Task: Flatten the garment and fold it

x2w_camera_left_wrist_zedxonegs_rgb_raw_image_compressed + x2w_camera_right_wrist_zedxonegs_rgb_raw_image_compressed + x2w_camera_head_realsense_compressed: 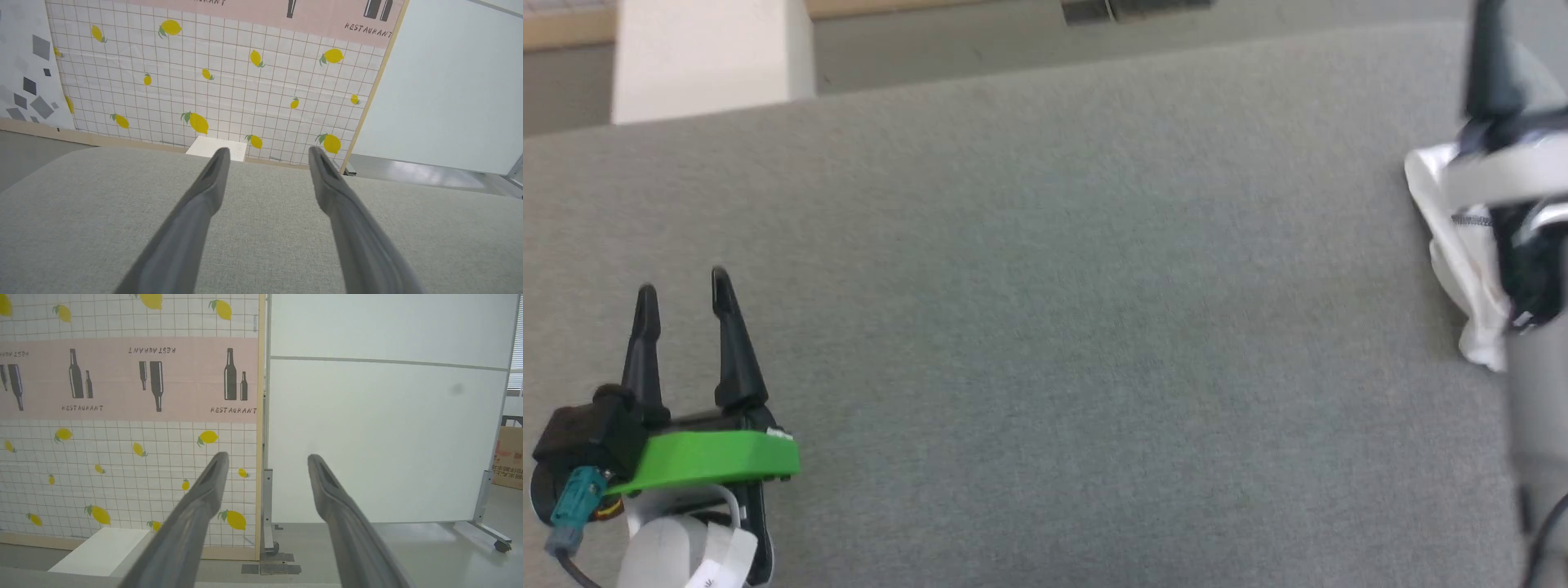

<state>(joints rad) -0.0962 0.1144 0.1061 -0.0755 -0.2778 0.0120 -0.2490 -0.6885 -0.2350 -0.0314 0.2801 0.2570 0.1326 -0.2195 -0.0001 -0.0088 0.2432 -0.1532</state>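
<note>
At the right edge of the table (1045,343): garment (1441,237) bunched, lying near-to-far | right gripper (265,457) over it, nearer, jaws open, empty | left gripper (682,282) well apart at left, jaws open

Signs read: RESTAURANT
It stood beneath bottle drawings (230,373) on the pink band (118,381) above the lemon wall (122,477); once upside down.

The white garment (1450,245) lies bunched at the grey surface's far right, dark zigzag stitching showing.
</note>
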